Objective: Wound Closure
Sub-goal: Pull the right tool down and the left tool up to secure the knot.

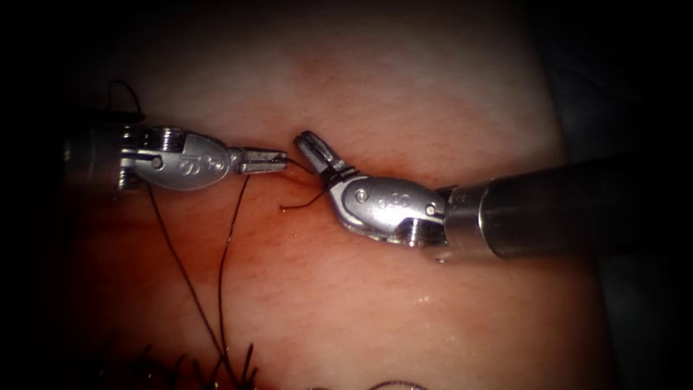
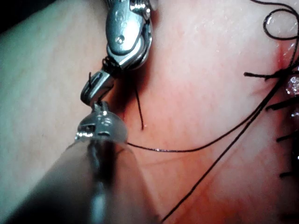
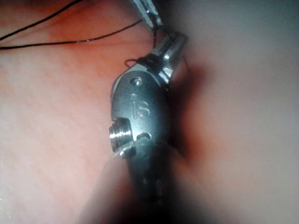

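My left tool (image 1: 280, 160) reaches in from the left, shut on the dark thread (image 1: 225, 253) at its tip. From there the thread runs a short way to my right tool (image 1: 306, 141) and winds around it just ahead of the wrist. That tool points up and left with its jaws slightly parted, holding nothing. A short free thread tail (image 1: 290, 208) curls on the tissue (image 1: 375, 87) below both tips. Two long strands drop to the stitched cut (image 1: 216, 365). The left wrist view has the right tool (image 2: 96, 87) close to my left tool (image 2: 99, 109). The wound loop sits on the right tool (image 3: 170, 49).
Cut thread ends (image 1: 249, 361) stick up in a row along the stitched cut at the near edge, and also stand beside a loose thread loop (image 2: 280, 21). Red fluid (image 1: 144, 238) stains the tissue around the tools. The tissue's right edge (image 1: 559, 144) drops into dark background.
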`<state>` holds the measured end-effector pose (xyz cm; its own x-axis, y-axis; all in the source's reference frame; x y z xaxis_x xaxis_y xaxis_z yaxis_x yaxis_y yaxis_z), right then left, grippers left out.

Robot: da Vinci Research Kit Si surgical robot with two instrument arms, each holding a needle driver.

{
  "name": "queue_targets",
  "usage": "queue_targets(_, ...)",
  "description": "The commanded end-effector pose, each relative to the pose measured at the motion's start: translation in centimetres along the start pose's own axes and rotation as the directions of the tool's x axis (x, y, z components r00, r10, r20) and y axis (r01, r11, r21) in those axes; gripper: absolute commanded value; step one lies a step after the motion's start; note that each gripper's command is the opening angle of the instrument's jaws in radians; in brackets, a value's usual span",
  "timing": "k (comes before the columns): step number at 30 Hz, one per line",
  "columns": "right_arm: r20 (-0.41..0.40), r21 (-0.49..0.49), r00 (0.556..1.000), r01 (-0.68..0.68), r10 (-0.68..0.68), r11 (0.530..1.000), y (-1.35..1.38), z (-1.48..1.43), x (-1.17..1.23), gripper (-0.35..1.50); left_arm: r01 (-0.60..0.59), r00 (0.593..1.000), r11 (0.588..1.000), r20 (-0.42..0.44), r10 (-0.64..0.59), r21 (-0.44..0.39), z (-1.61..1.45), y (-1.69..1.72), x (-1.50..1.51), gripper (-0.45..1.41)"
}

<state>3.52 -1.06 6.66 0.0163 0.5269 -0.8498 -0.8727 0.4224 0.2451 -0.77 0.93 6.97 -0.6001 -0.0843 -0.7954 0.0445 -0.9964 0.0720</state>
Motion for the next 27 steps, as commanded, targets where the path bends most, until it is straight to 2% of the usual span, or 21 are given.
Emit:
queue_targets(1,0.017,-0.001,1.0,-0.022,0.022,1.0,-0.12,0.01,-0.06,-0.35,0.006,1.0,1.0,0.0,-0.006,0.004,0.1,-0.07,-0.07,-0.45)
queue_targets(4,0.068,-0.046,0.996,-0.052,0.055,0.998,-0.21,-0.01,-0.07,-0.35,0.031,0.999,0.999,0.009,-0.031,0.011,0.15,-0.26,-0.23,-0.45)
queue_targets(8,0.084,-0.087,0.991,-0.099,0.107,0.991,-0.34,-0.02,-0.1,-0.35,0.048,0.999,0.999,0.015,-0.049,0.014,0.27,-0.44,-0.4,-0.45)
queue_targets(11,0.084,-0.086,0.983,-0.156,0.163,0.984,-0.44,-0.07,-0.09,-0.35,0.057,0.998,0.998,0.024,-0.058,0.02,0.36,-0.56,-0.48,-0.45)
queue_targets(16,0.088,-0.079,0.982,-0.161,0.168,0.984,-0.58,-0.18,-0.05,-0.35,0.076,0.997,0.997,0.024,-0.077,0.032,0.47,-0.75,-0.52,-0.45)
queue_targets(21,0.101,-0.071,0.982,-0.155,0.162,0.985,-0.64,-0.25,-0.08,-0.35,0.098,0.995,0.994,0.024,-0.099,0.05,0.54,-0.95,-0.52,-0.45)
queue_targets(27,0.131,-0.076,0.977,-0.159,0.168,0.984,-0.6,-0.24,-0.28,-0.35,0.103,0.994,0.993,0.025,-0.104,0.06,0.67,-1.15,-0.6,-0.45)
